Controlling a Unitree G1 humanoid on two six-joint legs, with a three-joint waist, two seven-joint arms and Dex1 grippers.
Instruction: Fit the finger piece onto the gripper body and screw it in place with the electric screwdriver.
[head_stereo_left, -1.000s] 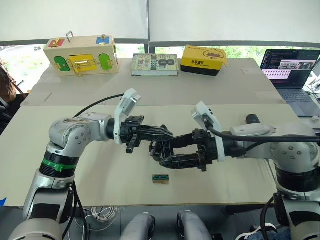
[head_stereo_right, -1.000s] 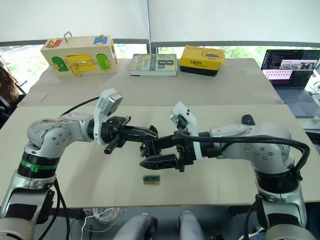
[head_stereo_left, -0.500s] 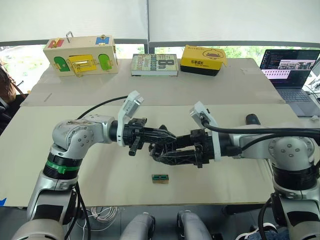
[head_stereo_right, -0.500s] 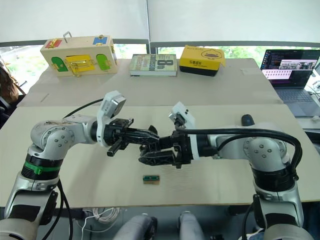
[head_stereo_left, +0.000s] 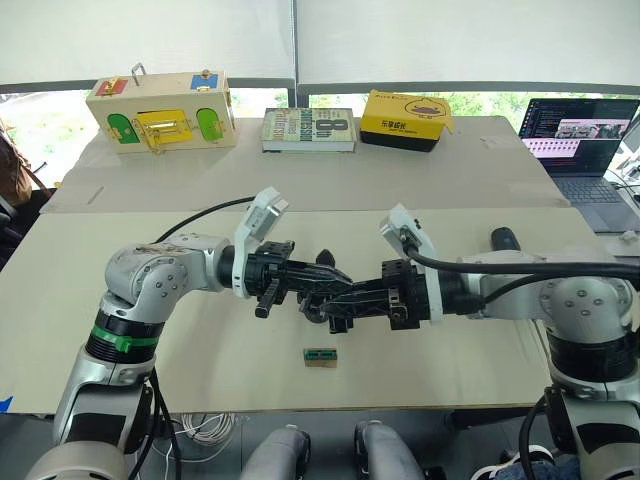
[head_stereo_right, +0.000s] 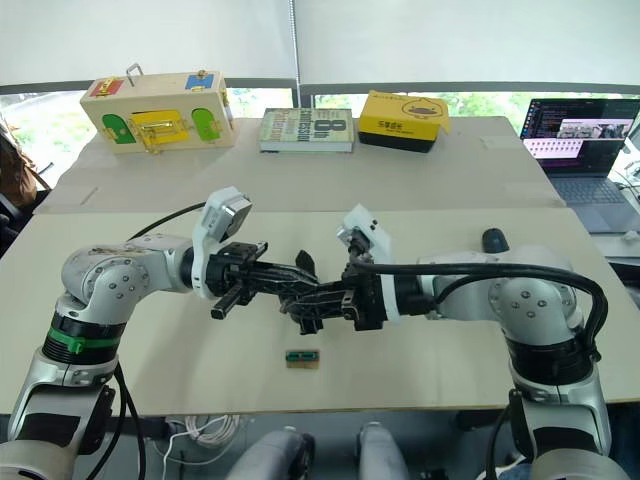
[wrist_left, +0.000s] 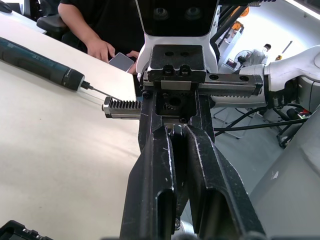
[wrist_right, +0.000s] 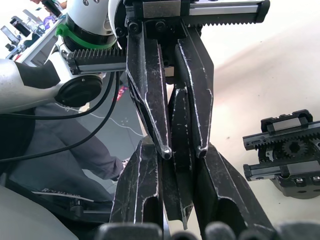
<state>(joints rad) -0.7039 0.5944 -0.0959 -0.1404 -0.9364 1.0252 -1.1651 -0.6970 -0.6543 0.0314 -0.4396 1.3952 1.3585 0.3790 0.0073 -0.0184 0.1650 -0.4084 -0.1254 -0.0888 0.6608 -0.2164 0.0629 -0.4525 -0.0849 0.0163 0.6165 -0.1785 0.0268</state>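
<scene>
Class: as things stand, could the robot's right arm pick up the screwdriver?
Probably not yet. The right pincer is shut on the finger piece, which the left pincer also clamps. The screwdriver lies uncovered on the table beyond its forearm.

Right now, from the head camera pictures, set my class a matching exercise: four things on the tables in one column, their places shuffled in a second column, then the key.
Things:
1. wooden latch box
2. yellow box
3. laptop
4. green-topped block

Places:
a. right edge of the scene, screen lit
b. near table, on the side nearest the robot
c. far table, left end
d. far table, just right of the book

Pairs: 1-c; 2-d; 3-a; 4-b
</scene>
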